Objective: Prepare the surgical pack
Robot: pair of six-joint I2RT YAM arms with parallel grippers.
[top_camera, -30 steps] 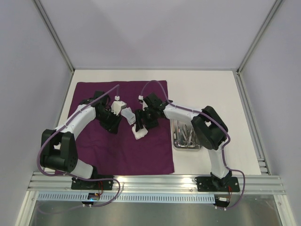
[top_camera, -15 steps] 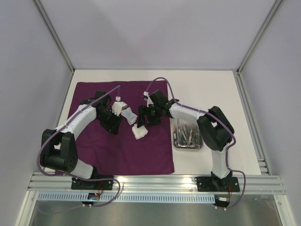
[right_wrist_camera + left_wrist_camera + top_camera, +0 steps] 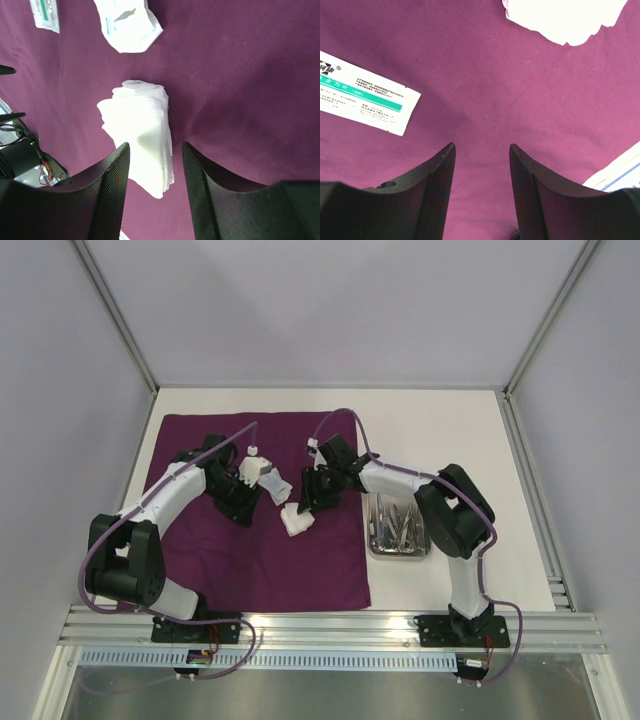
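The deep-purple cloth [image 3: 250, 560] lies spread on the table. A stack of white gauze squares [image 3: 297, 521] rests on it, also in the right wrist view [image 3: 137, 135]. My right gripper [image 3: 306, 497] is open and empty just above the gauze [image 3: 155, 146]. My left gripper [image 3: 255, 495] is open and empty over bare cloth [image 3: 481, 147]. A white packet with a green band [image 3: 362, 102] lies to its left, and the gauze [image 3: 565, 20] lies ahead. The steel tray [image 3: 372, 530] holds the scissors and tweezers [image 3: 398, 525].
Another packet [image 3: 127, 25] lies beyond the gauze, with a further one [image 3: 45, 12] at the frame edge. A packet corner [image 3: 620, 172] shows at the left gripper's right. The tray sits on white table [image 3: 440, 440] right of the cloth. Walls enclose three sides.
My right gripper has partly closed just above the gauze stack, which stays on the cloth. The left arm has barely moved.
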